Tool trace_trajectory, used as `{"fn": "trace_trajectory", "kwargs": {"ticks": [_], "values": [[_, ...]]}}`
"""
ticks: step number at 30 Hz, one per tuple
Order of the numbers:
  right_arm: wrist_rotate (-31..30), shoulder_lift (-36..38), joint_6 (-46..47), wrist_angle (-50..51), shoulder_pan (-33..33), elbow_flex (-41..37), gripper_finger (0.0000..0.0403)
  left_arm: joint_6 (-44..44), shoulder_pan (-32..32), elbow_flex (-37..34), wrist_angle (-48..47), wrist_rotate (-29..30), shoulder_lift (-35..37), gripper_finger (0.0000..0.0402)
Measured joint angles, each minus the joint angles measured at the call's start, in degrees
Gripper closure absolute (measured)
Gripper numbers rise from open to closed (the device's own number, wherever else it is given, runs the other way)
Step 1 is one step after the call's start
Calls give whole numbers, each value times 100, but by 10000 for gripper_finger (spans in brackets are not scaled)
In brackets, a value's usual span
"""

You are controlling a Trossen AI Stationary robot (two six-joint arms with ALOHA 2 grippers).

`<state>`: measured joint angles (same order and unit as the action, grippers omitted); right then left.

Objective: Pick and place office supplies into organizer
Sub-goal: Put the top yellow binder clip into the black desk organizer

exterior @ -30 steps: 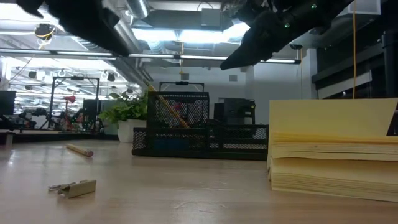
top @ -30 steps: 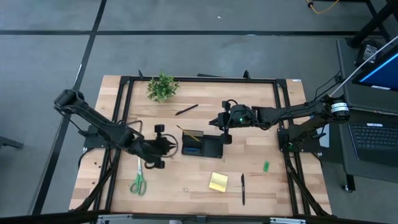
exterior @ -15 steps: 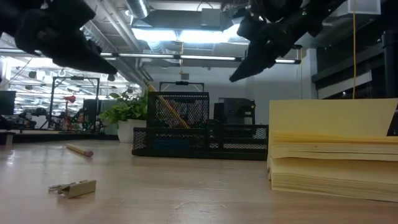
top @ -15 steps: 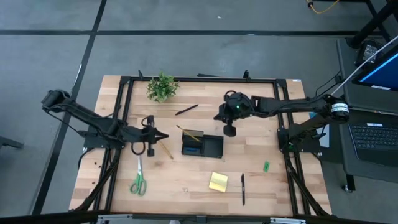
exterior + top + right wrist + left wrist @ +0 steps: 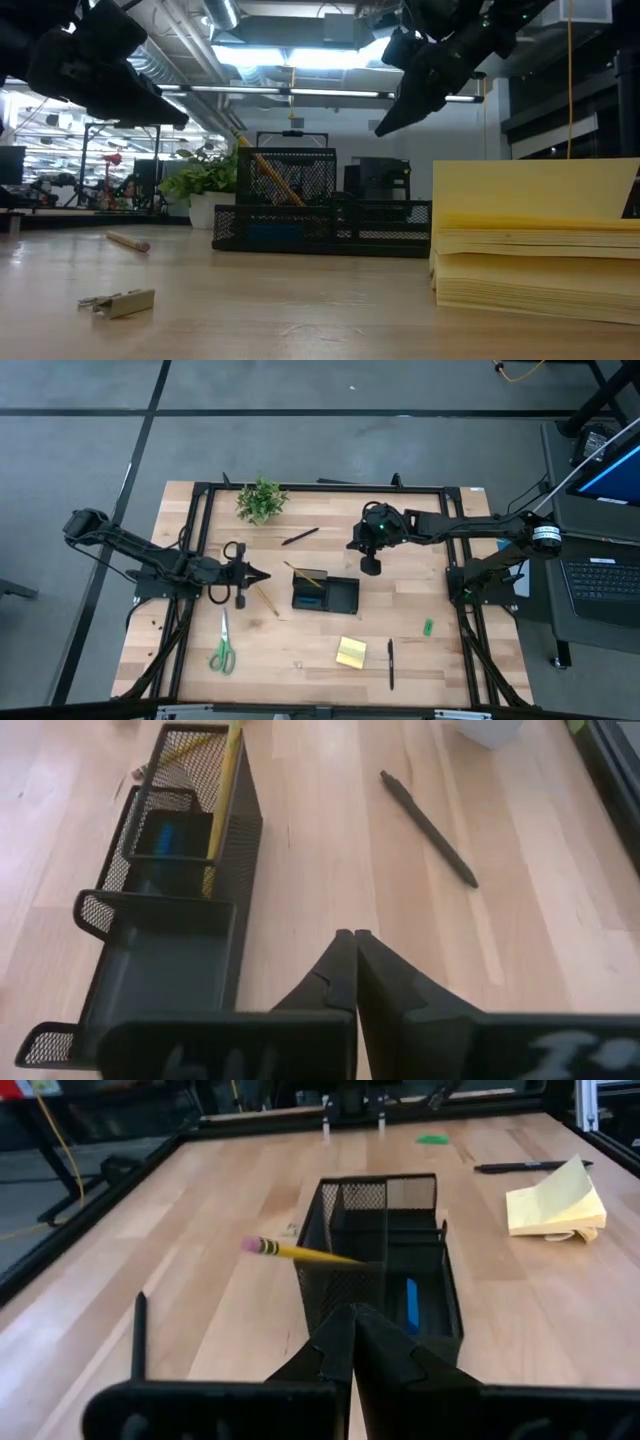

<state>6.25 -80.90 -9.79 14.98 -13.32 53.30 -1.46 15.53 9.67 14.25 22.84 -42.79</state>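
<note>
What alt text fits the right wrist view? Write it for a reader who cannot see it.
The right end effector, fingers shut and empty, hangs over a light wooden table beside a black wire-mesh organizer. A yellow pencil stands in its taller section, a small blue block lies inside, and a black pen lies beyond.

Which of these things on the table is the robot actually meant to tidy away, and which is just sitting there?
Job: organizer, scissors, sticky-note pad, pens, pencil, green piece.
Just there: potted plant, black frame rails.

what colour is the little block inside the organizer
Blue. The block lies in the black mesh organizer; the left wrist view shows it best.
</note>
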Motion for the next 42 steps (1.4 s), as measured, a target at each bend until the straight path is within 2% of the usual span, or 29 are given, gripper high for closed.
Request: {"fn": "trace_trajectory", "kwargs": {"ticks": [7,13,20,22,28,35,42], "values": [[121,-160,-102,286,-364,88,399,79,4,0,176,-102,-2,397],[432,-699,-171,335,-630,146,399,77,4,-2,148,-98,-2,400],[447,-1421,-282,1385,-722,919,399,73,4,-2,152,-41,-4,394],[446,-1599,-266,1412,-722,1053,396,10,4,-2,158,-38,-4,394],[445,-1895,-454,1441,-722,1134,359,-76,4,-2,165,4,-4,395],[441,-1915,-420,1540,-655,1132,306,-90,4,-2,163,33,-4,392],[427,-1915,-455,1516,-492,1091,271,-82,4,-2,163,326,-4,391]]}}
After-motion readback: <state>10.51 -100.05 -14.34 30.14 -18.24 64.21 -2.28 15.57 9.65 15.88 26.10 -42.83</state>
